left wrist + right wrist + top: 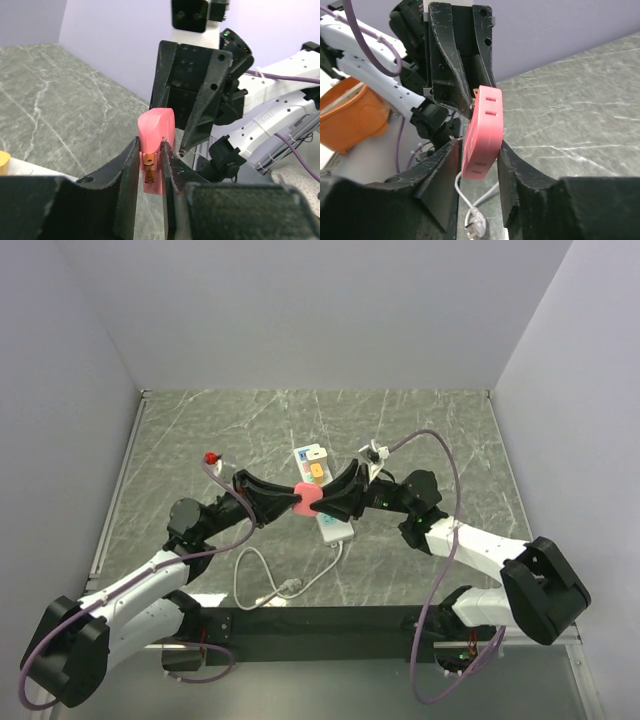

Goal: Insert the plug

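The pink plug hangs above the white power strip, between both arms. My left gripper is shut on it at the end with the copper prongs, its pads pressed to both sides of the plug. My right gripper straddles the plug's other, slotted end. Its right finger touches the plug and a thin gap shows at its left finger. In the left wrist view the right gripper stands just behind the plug.
The strip's white cable loops toward the near edge and ends in a white plug on the marble top. A small red object is fixed to my left arm's wrist. An orange bucket sits off the table.
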Robot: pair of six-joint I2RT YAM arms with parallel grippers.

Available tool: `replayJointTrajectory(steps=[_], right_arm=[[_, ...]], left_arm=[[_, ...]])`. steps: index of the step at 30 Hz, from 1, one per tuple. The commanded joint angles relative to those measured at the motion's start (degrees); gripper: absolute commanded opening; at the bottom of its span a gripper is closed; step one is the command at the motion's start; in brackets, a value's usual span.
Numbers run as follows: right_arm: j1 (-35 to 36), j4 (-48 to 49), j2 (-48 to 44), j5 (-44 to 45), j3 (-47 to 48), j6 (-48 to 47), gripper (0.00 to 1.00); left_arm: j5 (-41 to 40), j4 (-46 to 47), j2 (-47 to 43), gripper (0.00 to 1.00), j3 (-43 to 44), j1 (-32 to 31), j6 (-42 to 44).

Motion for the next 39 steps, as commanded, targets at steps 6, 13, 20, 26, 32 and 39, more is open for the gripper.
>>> replayJointTrajectory(steps=[6,13,20,26,32,39], right_arm=[[1.54,10.77,3.56,-3.65,1.72,4.16,0.31],[1.28,7.73,1.02,-3.22,1.45,3.91,0.00],[1.01,-3.28,-4.96,-1.37,1.98,-0.22,0.00],[1.01,-3.72,-5.50,-3.13,2.51,1.27,0.00],[0.92,-3.82,-4.97,-4.89,2.95,1.36,0.00],[1.01,-2.15,-3.22,-9.01,3.47,2.24,0.00]], left_arm=[[1.95,6.45,1.99,0.20,1.74,-3.17,-0.60],[2.39,1.47,-1.61,0.48,0.77,-3.70,3.69],[2.83,-8.82,-12.15,0.77,0.94,-3.53,8.80],[1.51,-14.20,-13.84,0.77,2.26,-3.44,11.27],[3.18,-12.97,-11.99,0.72,2.79,-3.44,10.91],[5.37,-10.16,-10.41,0.62,2.97,-3.44,10.39]])
